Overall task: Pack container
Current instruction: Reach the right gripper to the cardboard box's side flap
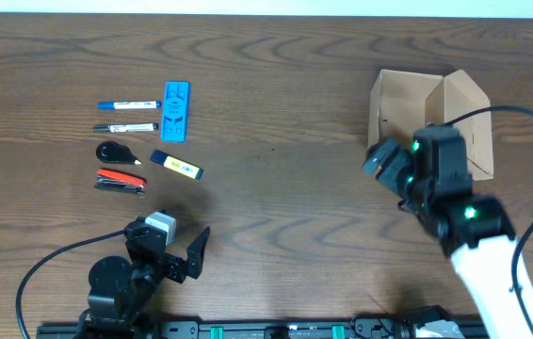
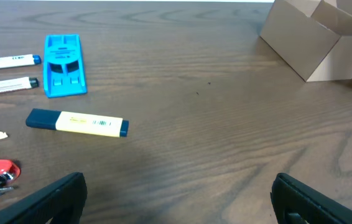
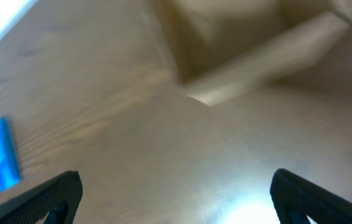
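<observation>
The container (image 1: 417, 108) is a tan cardboard box standing at the back right with its flap lid open. It also shows in the left wrist view (image 2: 313, 43) and, blurred, in the right wrist view (image 3: 238, 43). My right gripper (image 1: 386, 168) hovers just in front of the box, open and empty (image 3: 176, 199). My left gripper (image 1: 170, 252) is open and empty near the front left edge (image 2: 179, 199). A yellow highlighter with blue ends (image 1: 176, 166) (image 2: 76, 123) lies ahead of the left gripper.
At the left lie a blue-capped marker (image 1: 127, 104), a black-capped marker (image 1: 125, 126), a flat blue plastic piece (image 1: 175, 110) (image 2: 64, 65) (image 3: 0, 163), a black pointed item (image 1: 116, 152) and a red and black tool (image 1: 121, 180).
</observation>
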